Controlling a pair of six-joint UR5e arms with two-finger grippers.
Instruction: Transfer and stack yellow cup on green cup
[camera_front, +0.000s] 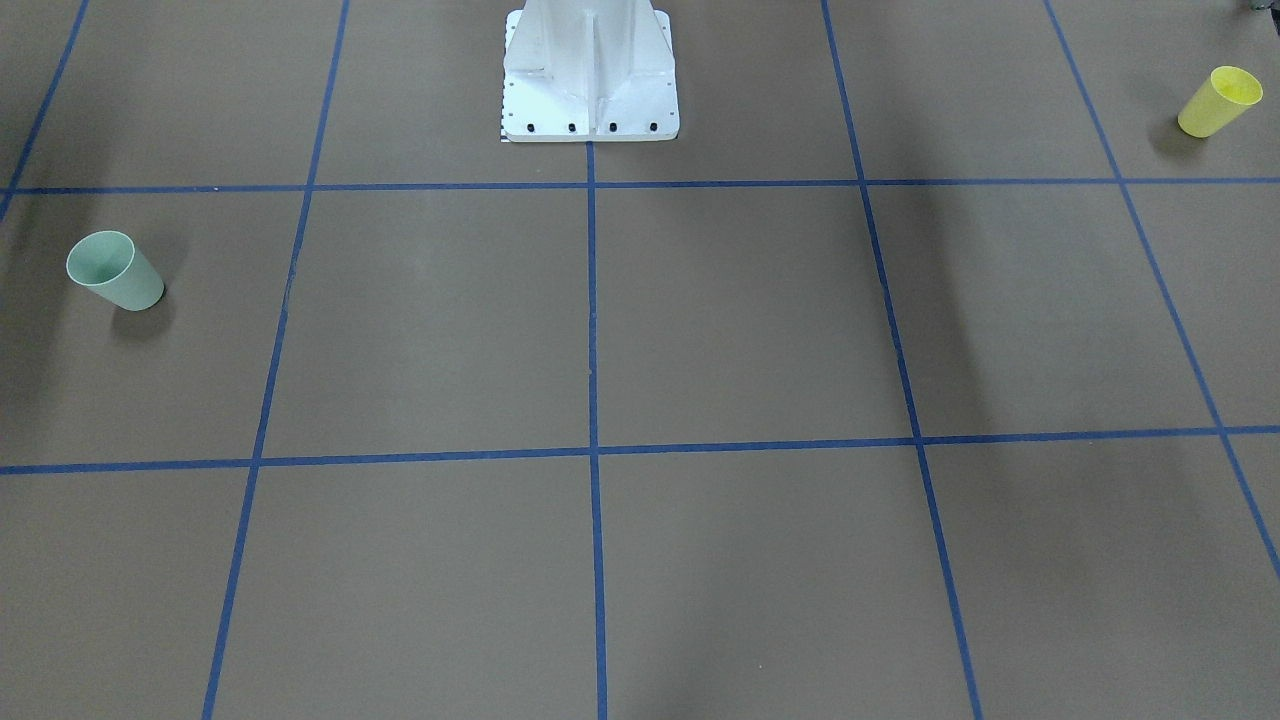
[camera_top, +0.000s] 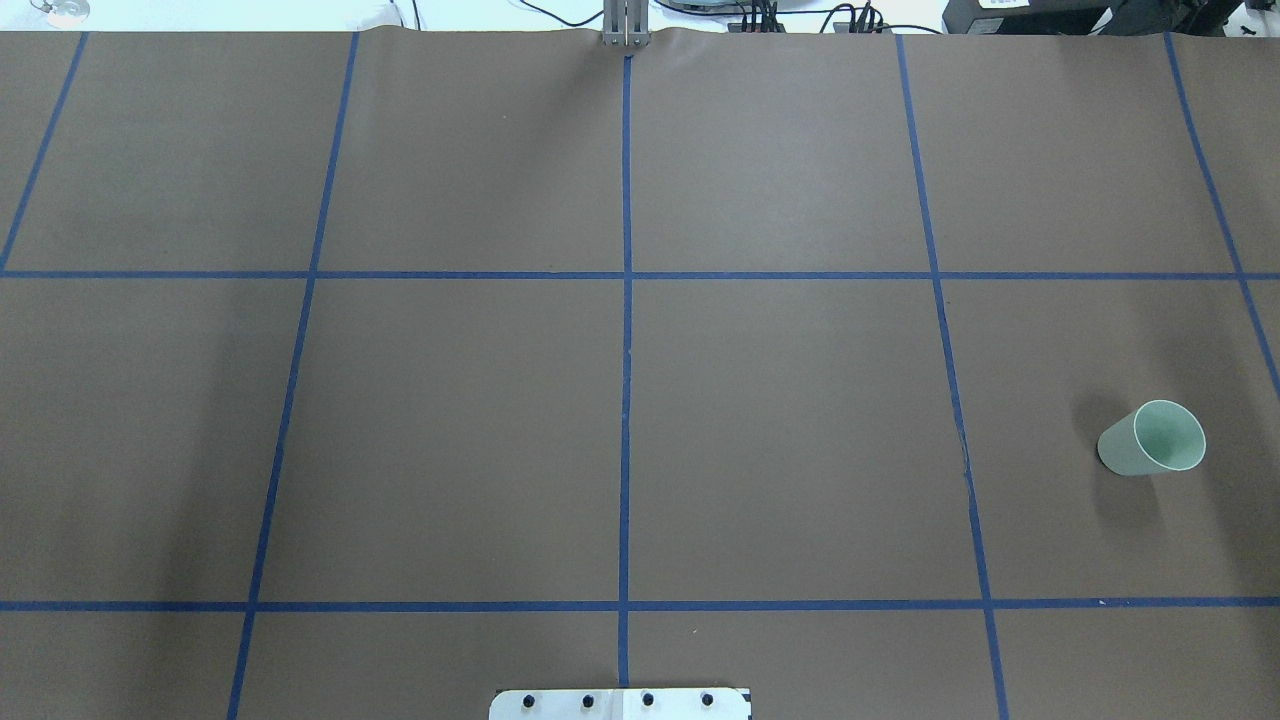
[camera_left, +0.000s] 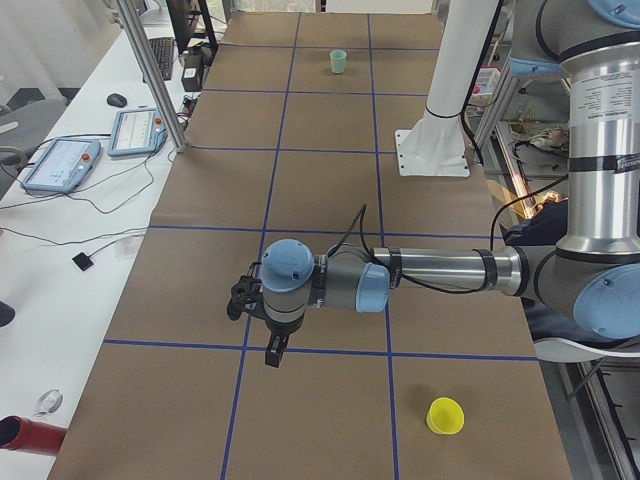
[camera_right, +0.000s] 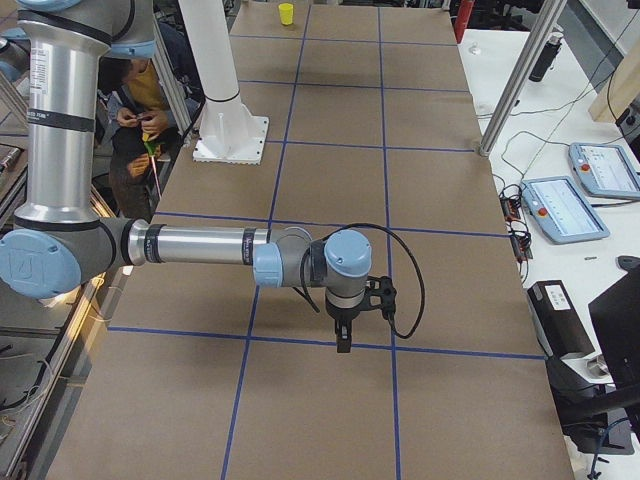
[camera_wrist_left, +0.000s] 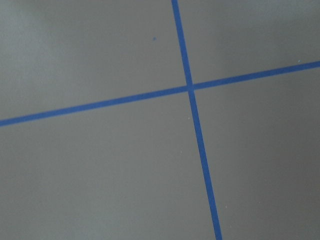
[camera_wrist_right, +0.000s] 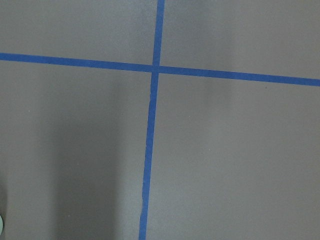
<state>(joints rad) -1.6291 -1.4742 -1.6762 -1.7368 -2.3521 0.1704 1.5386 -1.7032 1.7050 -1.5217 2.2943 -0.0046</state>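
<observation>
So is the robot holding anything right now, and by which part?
Nothing that I can see. The yellow cup and green cup stand alone on the table, far from the left gripper and right gripper.

The left arm (camera_left: 440, 270) stands with its upper section upright and its forearm stretched out level over the worktop (camera_left: 320, 200). Its wrist is bent so the left gripper (camera_left: 272, 356) points straight down, tips off the surface. The right arm (camera_right: 200, 245) mirrors that pose: upright column, level forearm, right gripper (camera_right: 343, 343) hanging downward. From the side I can't make out whether either pair of jaws is parted or closed.
</observation>
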